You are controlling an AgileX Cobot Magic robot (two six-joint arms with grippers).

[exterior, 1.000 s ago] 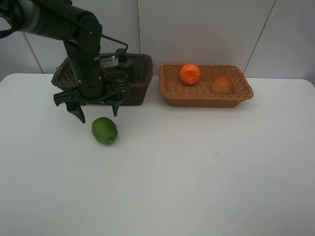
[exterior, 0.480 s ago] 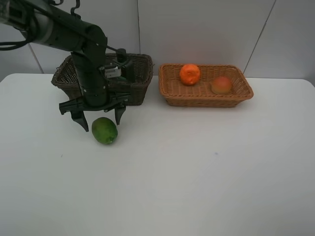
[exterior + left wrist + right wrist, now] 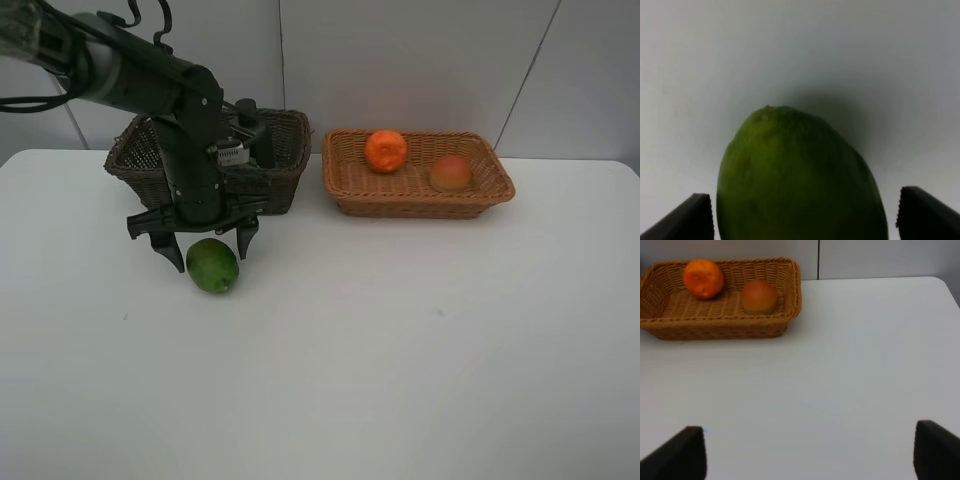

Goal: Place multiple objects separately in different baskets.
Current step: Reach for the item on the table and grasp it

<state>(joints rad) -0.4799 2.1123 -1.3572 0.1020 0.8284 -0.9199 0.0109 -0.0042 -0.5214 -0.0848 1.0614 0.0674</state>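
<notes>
The white bench (image 3: 400, 340) stands against a pale wall. The left claw (image 3: 204, 245) hangs wide open around the green fruit (image 3: 212, 266), holding nothing.

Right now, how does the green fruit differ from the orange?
The green fruit lies on the white table, outside any basket; the orange sits inside the light tan basket, beside the peach-like fruit. The green fruit sits between the open left gripper's fingers; nothing is near the orange. The green fruit looks more oval, the orange rounder. Both are similar-sized fruits.
</notes>
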